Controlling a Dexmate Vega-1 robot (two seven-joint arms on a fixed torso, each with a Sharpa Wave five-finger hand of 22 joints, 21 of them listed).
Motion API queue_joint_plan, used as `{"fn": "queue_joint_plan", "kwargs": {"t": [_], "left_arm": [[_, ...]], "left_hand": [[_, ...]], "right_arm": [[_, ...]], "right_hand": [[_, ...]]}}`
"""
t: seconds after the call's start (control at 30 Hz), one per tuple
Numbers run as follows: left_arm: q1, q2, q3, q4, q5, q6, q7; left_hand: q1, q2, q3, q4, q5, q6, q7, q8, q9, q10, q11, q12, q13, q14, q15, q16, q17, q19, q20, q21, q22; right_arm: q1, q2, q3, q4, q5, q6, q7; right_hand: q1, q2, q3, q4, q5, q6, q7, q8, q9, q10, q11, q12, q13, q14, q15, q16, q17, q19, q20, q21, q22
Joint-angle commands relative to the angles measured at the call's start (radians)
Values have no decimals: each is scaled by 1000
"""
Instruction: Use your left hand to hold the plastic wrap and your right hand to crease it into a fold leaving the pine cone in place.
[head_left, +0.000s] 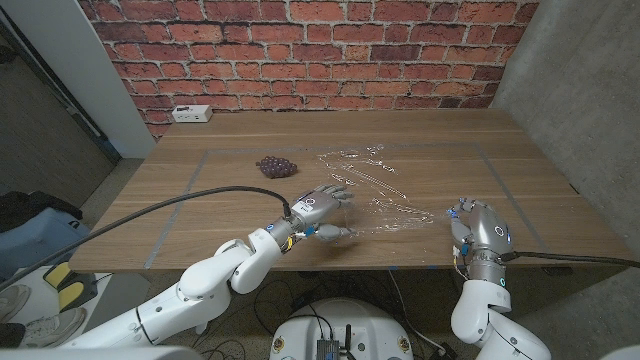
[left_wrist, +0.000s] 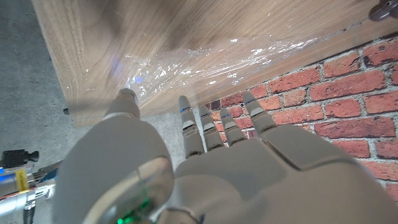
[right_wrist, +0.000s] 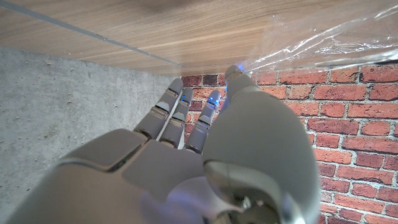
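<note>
Clear plastic wrap (head_left: 372, 190) lies crinkled on the wooden table (head_left: 240, 135), spread from centre frame toward lower right in the head view, w/ bright glints along its creases. Pine cone (head_left: 276, 167), dark & small, sits just left of the wrap's upper edge, centre of frame; can't tell if it touches the film. Left hand (head_left: 322, 208) is at the wrap's lower-left corner, fingers (head_left: 341, 190) spread out over the film edge, thumb side low near the table; looks to hover over the wrap, nothing clamped that I can see. Left wrist view: same hand (left_wrist: 205, 162) w/ fingers apart & reaching toward the film (left_wrist: 205, 65). Right hand (head_left: 478, 228) is at lower right of the head view, just beside the wrap's right end, fingers partly curled; pinching the wrap between thumb and finger. Right wrist view: right hand (right_wrist: 186, 149) w/ fingers near straight, close together, wrap (right_wrist: 323, 43) just past the thumb tip. Small white box (head_left: 190, 114) upper left by the brick wall (head_left: 320, 50).
</note>
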Motion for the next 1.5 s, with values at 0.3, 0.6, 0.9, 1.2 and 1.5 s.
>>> {"fn": "queue_joint_plan", "kwargs": {"t": [0.3, 0.6, 0.9, 1.2, 1.5], "left_arm": [[-27, -22, 61, 47, 208, 9, 84], [-49, -35, 70, 83, 157, -32, 102], [-65, -31, 80, 86, 166, -44, 87], [-76, -60, 103, 147, 217, -37, 199], [-79, -110, 104, 245, 151, -45, 398]], "left_hand": [[138, -33, 11, -78, 42, 95, -68, 31, -45, 32, -40, 20, -5, 33, -42, 9, -2, 41, -32, 6, -2], [169, -25, 14, -80, 46, 122, -77, 32, -58, 51, -44, 27, -6, 48, -50, 11, -3, 50, -37, 6, -2], [157, -17, 6, -67, 44, 109, -75, 20, -67, 48, -42, 25, -7, 46, -46, 8, -2, 50, -36, 4, -2], [189, 6, 10, -71, 39, 229, -70, 52, -81, 98, -48, 41, -8, 75, -70, 14, -4, 67, -41, 6, -2], [267, 45, 19, -80, 10, 436, -82, 89, -96, 220, -73, 73, -10, 187, -137, 28, -4, 135, -65, 24, 2]], "right_arm": [[27, -7, 1, -21, -15, 31, 23], [22, 12, 22, -25, -17, 58, 5], [37, 44, 23, -17, -29, 78, -16], [58, 48, 15, -6, -37, 107, -5], [56, 48, 35, -5, -15, 143, 14]], "right_hand": [[20, -24, 16, -32, 17, 52, 77, 17, -2, 28, 37, -1, -1, 8, -159, -19, -11, 7, 34, 7, -1], [18, -23, 23, -36, 18, 53, 87, 20, 0, 31, 40, -2, 0, 9, -156, -25, -13, 4, 34, 5, -1], [16, -23, 32, -41, 18, 55, 98, 24, 1, 50, 44, 4, 4, 19, -153, -31, -16, 3, 38, 5, -2], [21, -28, 42, -52, 16, 62, 109, 24, -5, 70, 54, 12, 7, 28, -146, -36, -20, 7, 45, 6, -2], [19, -30, 50, -57, 11, 69, 116, 23, -11, 71, 55, 12, 9, 32, -146, -43, -23, 6, 46, 5, -3]]}}
